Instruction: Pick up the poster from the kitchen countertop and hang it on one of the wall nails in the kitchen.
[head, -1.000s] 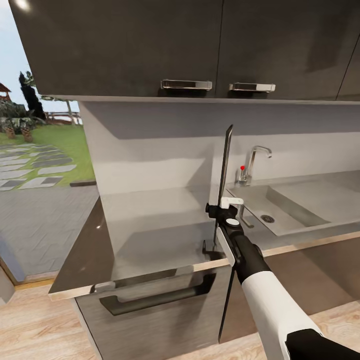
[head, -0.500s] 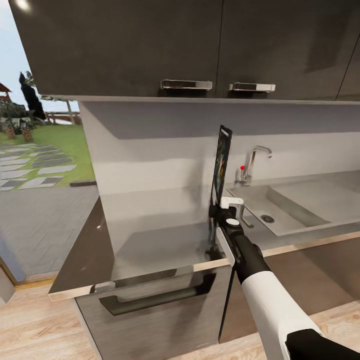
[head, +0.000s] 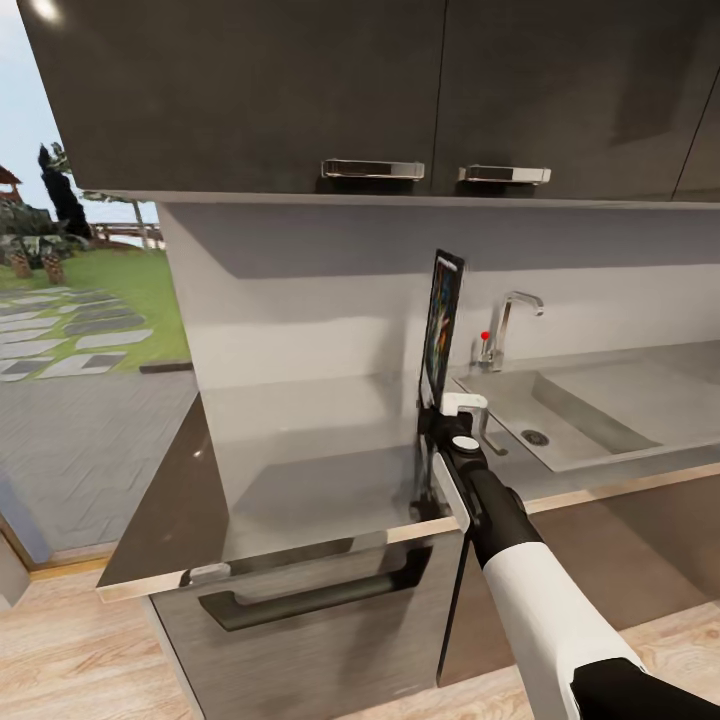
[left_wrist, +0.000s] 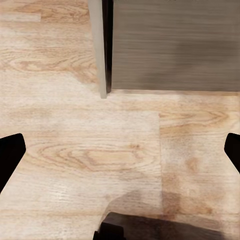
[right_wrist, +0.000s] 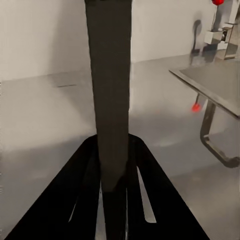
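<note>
At frame centre the right gripper clamps the poster upright above the countertop. The right wrist view shows its dark edge between the fingers. The left wrist view shows wooden floor and left fingertips spread wide.

We see the poster almost edge-on from the head camera, so its artwork is a thin blurred sliver and no title can be read. Its bottom edge is hidden behind the right gripper. In the right wrist view the poster shows us just its dark edge, cut off at the top edge. The left gripper's fingertips are clipped by both side edges in the left wrist view. The kitchen countertop runs out of frame at right.
</note>
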